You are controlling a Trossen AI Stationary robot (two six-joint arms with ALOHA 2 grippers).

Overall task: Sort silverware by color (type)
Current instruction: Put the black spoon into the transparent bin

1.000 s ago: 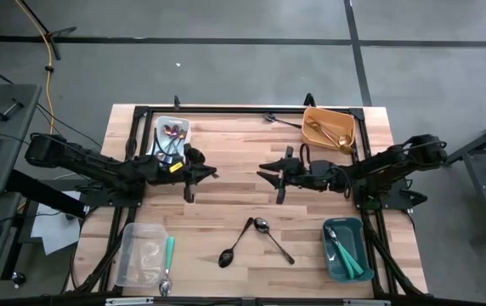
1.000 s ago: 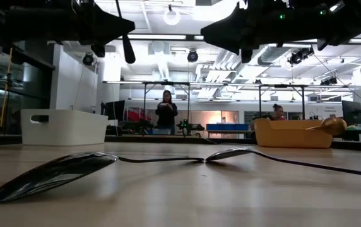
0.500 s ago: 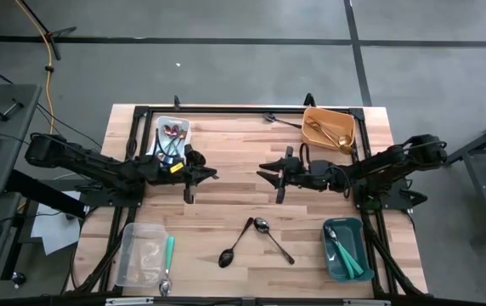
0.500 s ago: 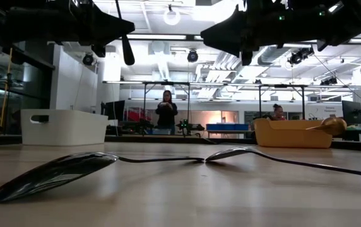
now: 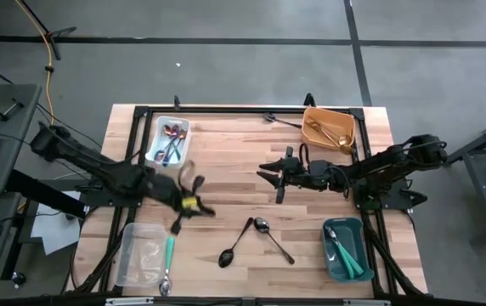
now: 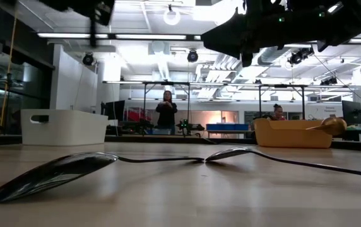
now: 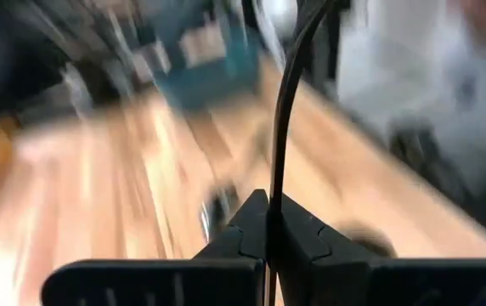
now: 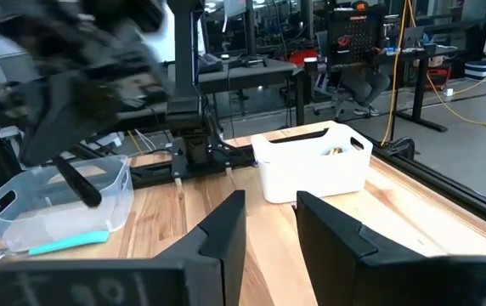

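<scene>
My left gripper (image 5: 199, 208) is shut on a slim black utensil (image 7: 281, 110) and hovers left of the table's middle, beside the clear bin (image 5: 141, 253). The utensil (image 5: 178, 224) hangs in the air. My right gripper (image 5: 266, 172) waits open above the table's middle, nothing between its fingers (image 8: 226, 229). A black spoon (image 5: 234, 242) and a silver spoon (image 5: 274, 240) lie flat on the wood near the front, the black one's handle tip by the silver one's bowl. A teal-handled spoon (image 5: 167, 259) lies beside the clear bin. My left gripper pinches the black utensil's thin handle (image 7: 274, 183) between its two fingertips (image 7: 247, 225). The handle runs on past the fingers. The utensil is lifted clear of the table; which end is held I cannot tell.
A white bin (image 5: 172, 140) with iridescent spoons stands at the far left, an orange bin (image 5: 328, 129) with gold ones at the far right, and a teal bin (image 5: 345, 248) with teal-handled pieces at the near right. A person (image 6: 166, 112) stands far behind the table.
My left gripper has swung from beside the white bin toward the table's near edge and the clear bin. It has turned, and it stays shut on the black utensil, which has gone along with it through the air.
</scene>
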